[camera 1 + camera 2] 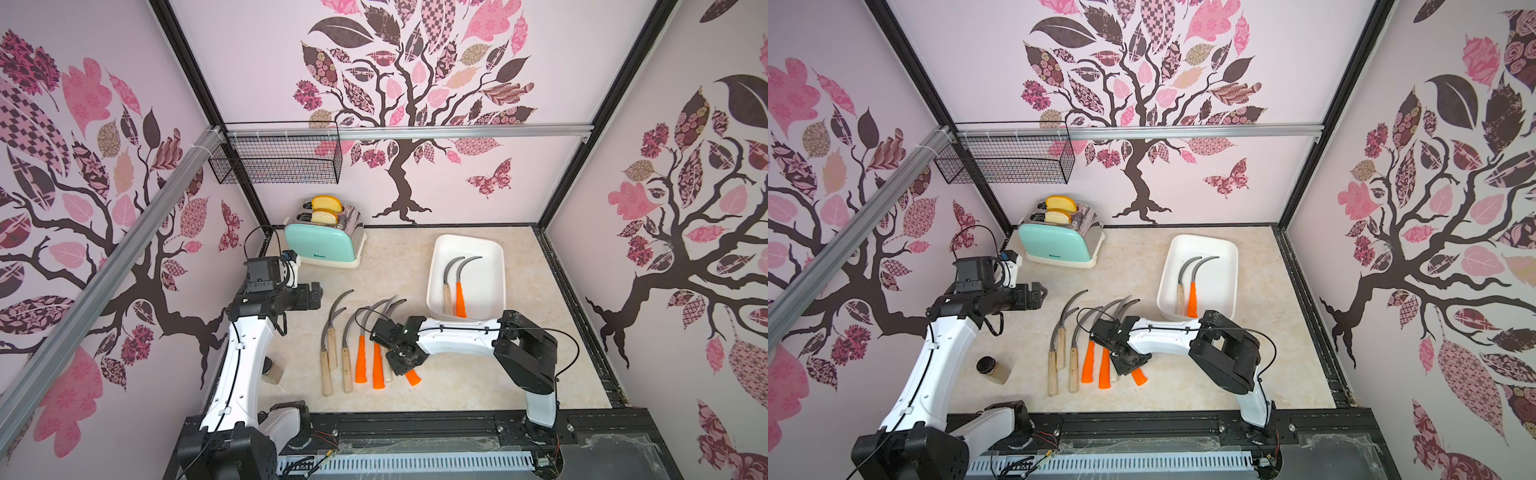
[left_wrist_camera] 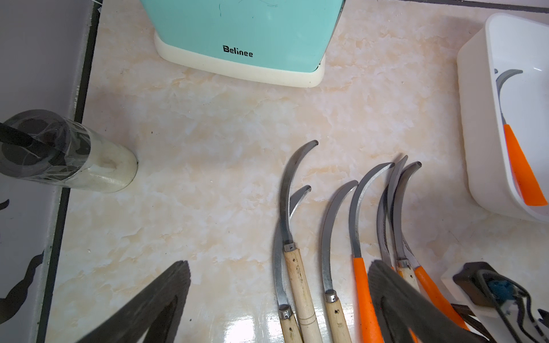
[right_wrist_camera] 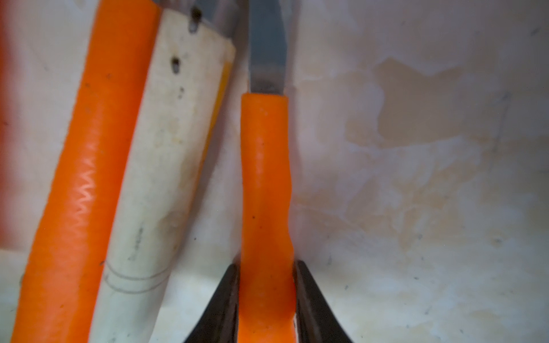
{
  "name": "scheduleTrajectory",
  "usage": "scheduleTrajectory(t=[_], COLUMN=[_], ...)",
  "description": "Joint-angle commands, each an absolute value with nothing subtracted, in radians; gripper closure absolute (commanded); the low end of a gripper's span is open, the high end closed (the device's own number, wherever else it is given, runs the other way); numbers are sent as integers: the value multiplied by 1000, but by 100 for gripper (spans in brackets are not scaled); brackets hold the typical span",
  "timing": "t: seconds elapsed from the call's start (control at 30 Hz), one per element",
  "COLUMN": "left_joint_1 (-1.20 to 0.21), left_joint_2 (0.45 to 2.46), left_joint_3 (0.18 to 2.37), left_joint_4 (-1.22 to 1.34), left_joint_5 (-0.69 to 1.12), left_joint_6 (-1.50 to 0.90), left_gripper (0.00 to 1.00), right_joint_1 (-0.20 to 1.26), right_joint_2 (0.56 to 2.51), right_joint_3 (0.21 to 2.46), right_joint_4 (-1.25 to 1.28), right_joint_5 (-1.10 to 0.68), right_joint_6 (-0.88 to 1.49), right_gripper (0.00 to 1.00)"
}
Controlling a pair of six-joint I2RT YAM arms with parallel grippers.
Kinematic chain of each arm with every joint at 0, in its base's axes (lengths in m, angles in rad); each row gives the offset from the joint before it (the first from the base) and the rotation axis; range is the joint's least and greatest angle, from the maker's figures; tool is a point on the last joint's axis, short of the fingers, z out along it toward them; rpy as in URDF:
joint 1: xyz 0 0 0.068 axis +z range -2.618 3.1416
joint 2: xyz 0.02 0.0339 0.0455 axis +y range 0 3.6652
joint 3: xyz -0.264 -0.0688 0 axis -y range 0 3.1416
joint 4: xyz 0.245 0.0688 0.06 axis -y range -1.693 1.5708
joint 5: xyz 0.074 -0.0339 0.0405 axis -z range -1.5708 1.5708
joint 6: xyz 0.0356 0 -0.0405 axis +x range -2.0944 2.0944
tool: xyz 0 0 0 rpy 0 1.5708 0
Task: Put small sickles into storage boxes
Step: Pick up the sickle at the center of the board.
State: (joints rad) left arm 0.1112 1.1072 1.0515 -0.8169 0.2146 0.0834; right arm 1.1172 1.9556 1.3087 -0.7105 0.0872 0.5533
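Several small sickles lie in a row on the marble table, wooden-handled ones (image 1: 327, 368) at the left and orange-handled ones (image 1: 360, 359) beside them. My right gripper (image 3: 266, 264) is down at the row's right end, part open around an orange-handled sickle (image 3: 264, 178); that handle's end (image 1: 412, 377) pokes out under the gripper in both top views. The white storage box (image 1: 465, 243) stands at the back right and holds a wooden-handled sickle (image 1: 446, 293) and an orange-handled one (image 1: 460, 299). My left gripper (image 2: 278, 262) hangs open above the table, left of the row, holding nothing.
A mint toaster (image 1: 324, 243) with bread slices stands at the back left. A small jar (image 1: 994, 370) sits beside the left arm. A black wire basket (image 1: 278, 158) hangs on the back wall rail. The right arm (image 1: 457, 336) stretches across in front of the box.
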Motion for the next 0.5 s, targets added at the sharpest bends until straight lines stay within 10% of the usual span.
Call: scheduleTrajectory(t=[0.0, 0.47], left_joint_1=[108, 108], left_joint_2=[1108, 1108], left_joint_3=[1059, 1066], left_joint_4=[-818, -828], left_joint_5=[226, 230], left_joint_6=[95, 101], left_gripper=[2, 2], right_joint_1=[1117, 1099], right_joint_2=[1967, 1946], right_joint_3=[1265, 1295], right_joint_4=[-786, -886], right_joint_5=[126, 151], right_joint_6=[556, 510], right_gripper=[70, 69])
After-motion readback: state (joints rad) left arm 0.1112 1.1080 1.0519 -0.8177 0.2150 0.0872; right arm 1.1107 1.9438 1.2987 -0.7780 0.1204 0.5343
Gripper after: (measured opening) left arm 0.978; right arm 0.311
